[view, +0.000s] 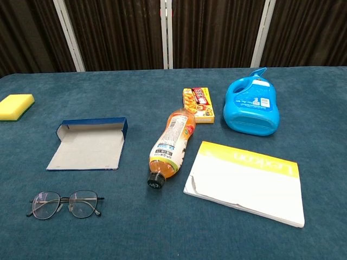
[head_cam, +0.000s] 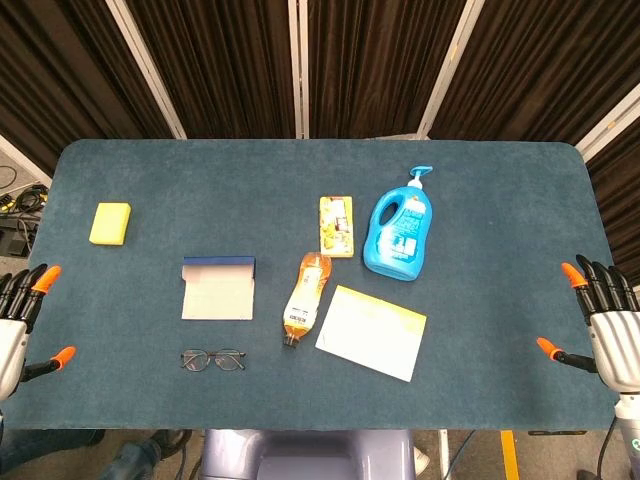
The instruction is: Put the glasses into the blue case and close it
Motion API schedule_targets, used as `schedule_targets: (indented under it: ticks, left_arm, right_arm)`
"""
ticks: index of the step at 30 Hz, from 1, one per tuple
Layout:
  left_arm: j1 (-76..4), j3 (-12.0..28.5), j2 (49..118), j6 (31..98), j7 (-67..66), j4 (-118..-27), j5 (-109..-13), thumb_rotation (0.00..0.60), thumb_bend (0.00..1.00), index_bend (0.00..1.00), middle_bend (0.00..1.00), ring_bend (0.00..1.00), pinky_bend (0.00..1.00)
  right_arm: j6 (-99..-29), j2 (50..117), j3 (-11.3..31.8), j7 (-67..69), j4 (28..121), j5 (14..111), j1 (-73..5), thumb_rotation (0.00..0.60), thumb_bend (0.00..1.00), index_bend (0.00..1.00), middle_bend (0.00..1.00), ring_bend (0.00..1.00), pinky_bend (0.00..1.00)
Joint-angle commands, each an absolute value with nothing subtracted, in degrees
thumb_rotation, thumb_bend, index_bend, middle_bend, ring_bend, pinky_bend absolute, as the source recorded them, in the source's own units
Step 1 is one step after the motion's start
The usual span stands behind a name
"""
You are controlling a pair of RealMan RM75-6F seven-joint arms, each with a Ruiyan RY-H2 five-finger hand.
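The thin-framed glasses (head_cam: 212, 359) lie flat near the table's front edge, left of centre, also seen in the chest view as glasses (view: 65, 203). Just behind them the blue case (head_cam: 218, 287) lies open, its pale grey inside facing up and its blue rim at the far side; the chest view shows the case (view: 88, 144) the same way. My left hand (head_cam: 18, 318) hovers at the table's left edge with its fingers apart and nothing in it. My right hand (head_cam: 606, 324) is at the right edge, fingers spread, holding nothing. Neither hand appears in the chest view.
An orange drink bottle (head_cam: 306, 297) lies on its side right of the case. A white and yellow booklet (head_cam: 371, 332), a blue detergent jug (head_cam: 402, 228) and a small snack box (head_cam: 336, 225) are further right. A yellow sponge (head_cam: 110, 223) sits at the far left.
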State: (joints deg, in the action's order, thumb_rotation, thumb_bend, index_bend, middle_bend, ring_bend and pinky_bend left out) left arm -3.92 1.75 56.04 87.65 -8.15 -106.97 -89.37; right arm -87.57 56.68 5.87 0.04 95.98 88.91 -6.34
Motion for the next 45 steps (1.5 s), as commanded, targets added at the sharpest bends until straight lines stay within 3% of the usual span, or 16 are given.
schedule_targets:
  ticks: [1,6,12,18,24,30,45]
  left_arm:
    - [-4.1,1.8,56.1,87.3,-8.2,-106.9,-89.1,0.600,0.00,0.00,0.00,0.00,0.00]
    - [-5.0,1.3,56.8,84.8,-8.9,-106.4,-88.5,0.600,0.00,0.00,0.00,0.00,0.00]
    - [-9.7,-0.5,59.5,74.1,-11.0,-105.5,-88.1,0.600,0.01,0.02,0.00,0.00,0.00]
    - [-15.4,0.3,66.3,63.3,-14.7,-105.7,-82.5,0.600,0.22,0.24,0.00,0.00,0.00]
    - [-19.5,2.2,74.8,57.8,-22.0,-103.6,-73.1,0.600,0.31,0.32,0.00,0.00,0.00]
    - [-22.2,2.7,82.9,56.5,-28.3,-99.8,-66.2,0.600,0.32,0.37,0.00,0.00,0.00]
    - [-24.0,1.5,88.4,60.0,-33.4,-97.7,-63.2,0.600,0.35,0.45,0.00,0.00,0.00]
  right_arm:
    - [-87.5,56.6,5.9,0.1,96.0,88.9,-6.3,0.600,0.00,0.00,0.00,0.00,0.00]
    - [-87.5,56.5,5.7,0.1,96.2,88.7,-6.2,0.600,0.00,0.00,0.00,0.00,0.00]
    - [-87.4,56.3,5.7,0.3,96.3,88.6,-6.1,0.600,0.00,0.00,0.00,0.00,0.00]
    - [-85.5,56.6,5.7,0.7,95.7,87.4,-6.8,0.600,0.00,0.00,0.00,0.00,0.00]
    - [-84.6,56.7,5.9,1.5,95.0,86.4,-7.0,0.600,0.00,0.00,0.00,0.00,0.00]
    - [-84.5,56.5,5.8,2.7,94.5,85.9,-6.8,0.600,0.00,0.00,0.00,0.00,0.00]
    - [-84.0,56.3,5.7,3.2,94.5,85.8,-6.9,0.600,0.00,0.00,0.00,0.00,0.00]
